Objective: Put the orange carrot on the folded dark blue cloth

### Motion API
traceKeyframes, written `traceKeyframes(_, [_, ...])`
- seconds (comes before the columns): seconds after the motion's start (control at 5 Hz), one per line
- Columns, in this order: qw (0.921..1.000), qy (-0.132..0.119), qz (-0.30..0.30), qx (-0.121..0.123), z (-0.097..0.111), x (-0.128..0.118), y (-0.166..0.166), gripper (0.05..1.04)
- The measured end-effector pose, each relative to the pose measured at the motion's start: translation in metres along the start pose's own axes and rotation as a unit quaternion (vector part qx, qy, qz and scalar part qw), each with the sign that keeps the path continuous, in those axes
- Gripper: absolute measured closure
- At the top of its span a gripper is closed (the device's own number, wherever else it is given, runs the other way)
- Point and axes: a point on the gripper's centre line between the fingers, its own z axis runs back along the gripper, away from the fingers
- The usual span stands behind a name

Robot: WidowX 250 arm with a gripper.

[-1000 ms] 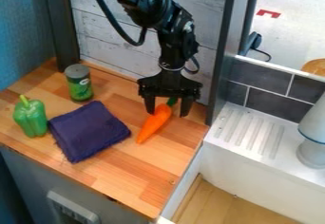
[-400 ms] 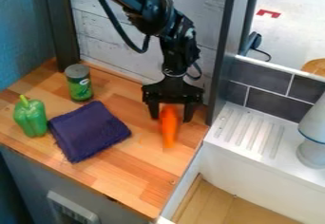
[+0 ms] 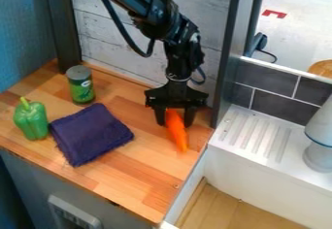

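Across the wooden worktop (image 3: 129,174), we see the black hand (image 3: 174,124) at three o'clock standing wide, seemingly to give the carrot's (image 3: 177,132) thick end room between its fingers, while the folded cloth (image 3: 91,133) lies at nine o'clock from the carrot.

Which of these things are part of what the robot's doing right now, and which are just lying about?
In use:
- black gripper
- orange carrot, right at the gripper

Lying about:
- dark blue cloth
- green pepper, left of the cloth
- green can, behind the cloth
- pale object at the right edge
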Motion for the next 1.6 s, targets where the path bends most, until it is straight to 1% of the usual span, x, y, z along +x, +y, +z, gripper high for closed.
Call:
traceKeyframes(0.2, [0.9997,0.006,0.025,0.002,0.001,-0.005,0.012,0.483])
traceKeyframes(0.4, [0.9979,0.004,0.064,-0.015,0.023,-0.006,0.027,0.484])
traceKeyframes(0.6, [0.9928,-0.012,0.110,-0.046,0.059,-0.010,0.046,0.484])
traceKeyframes(0.8, [0.9859,-0.039,0.153,-0.054,0.095,-0.012,0.077,0.484])
traceKeyframes(1.0, [0.9798,-0.042,0.190,-0.048,0.098,-0.010,0.100,0.484])
traceKeyframes(1.2, [0.9708,-0.049,0.233,-0.025,0.097,-0.004,0.128,0.484])
traceKeyframes(1.4, [0.9583,-0.041,0.283,-0.006,0.082,-0.001,0.154,0.484])
traceKeyframes(1.6, [0.9404,-0.047,0.337,0.000,0.062,-0.004,0.160,0.484])
